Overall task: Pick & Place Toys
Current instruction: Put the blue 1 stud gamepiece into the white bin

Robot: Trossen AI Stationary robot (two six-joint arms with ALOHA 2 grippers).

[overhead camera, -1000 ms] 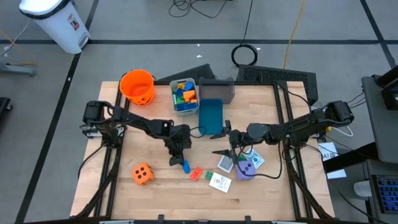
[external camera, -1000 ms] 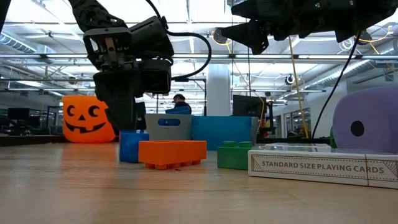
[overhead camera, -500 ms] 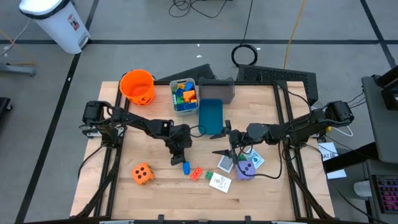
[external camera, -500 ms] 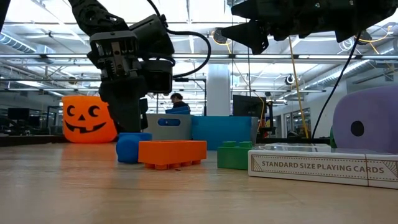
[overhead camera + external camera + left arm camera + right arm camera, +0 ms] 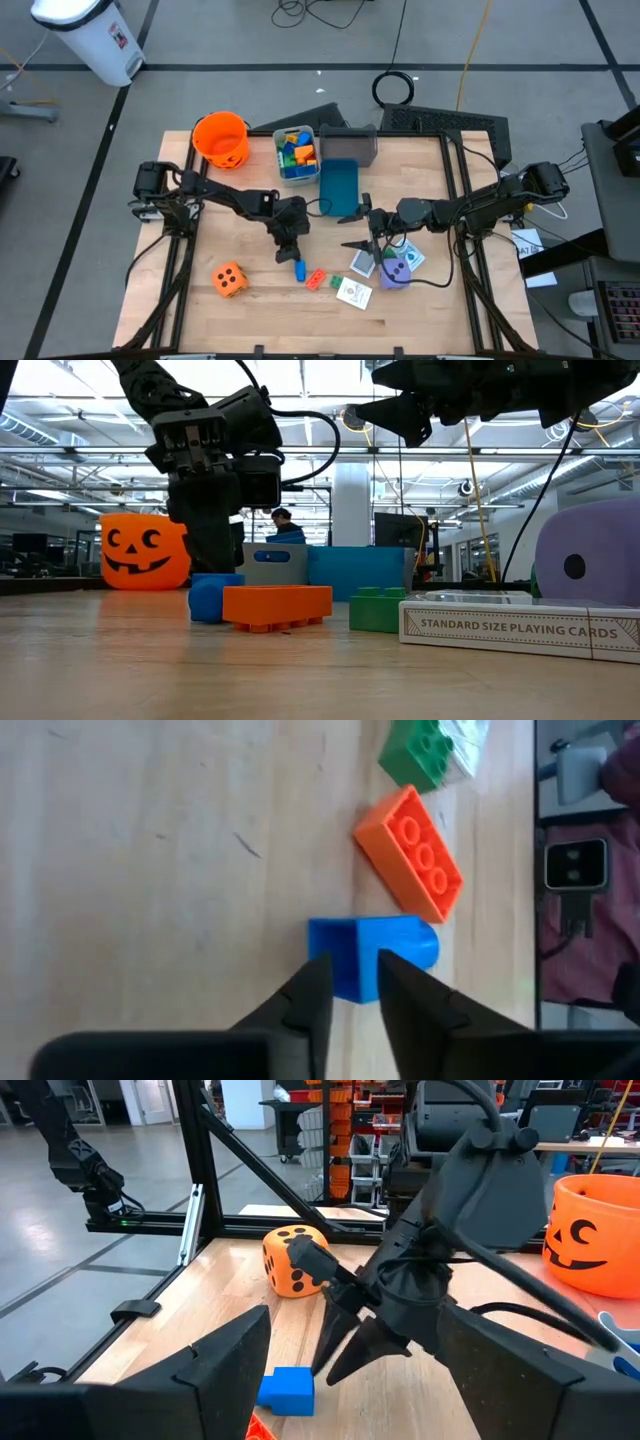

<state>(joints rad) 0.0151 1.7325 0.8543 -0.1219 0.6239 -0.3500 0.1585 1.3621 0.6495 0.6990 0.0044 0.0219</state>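
Observation:
A blue block (image 5: 370,955) lies on the table beside an orange block (image 5: 410,850) and a green block (image 5: 420,750). My left gripper (image 5: 352,965) reaches down over the blue block's square end, its fingers a narrow gap apart with blue showing between them. My right gripper (image 5: 358,245) hangs open and level above the table, right of the blocks, holding nothing. An orange dotted die (image 5: 229,280) sits near the front left. A purple die (image 5: 396,270) and picture cards (image 5: 354,292) lie at the front right. My left gripper's fingertips (image 5: 318,970) stand over the blue block's square end (image 5: 350,985), slanting down from the table's far left. I cannot tell whether they touch it. The block lies flat on the table.
At the back stand an orange pumpkin bucket (image 5: 220,140), a grey bin of blocks (image 5: 296,155), a second grey bin (image 5: 350,143) and a blue bin (image 5: 339,188). A playing-card box (image 5: 520,625) lies near the purple die. Bare wood lies at the front left.
The blue block has turned about on the table under my left gripper: the low view first showed a square face and now shows a rounded end. It stays beside the orange block.

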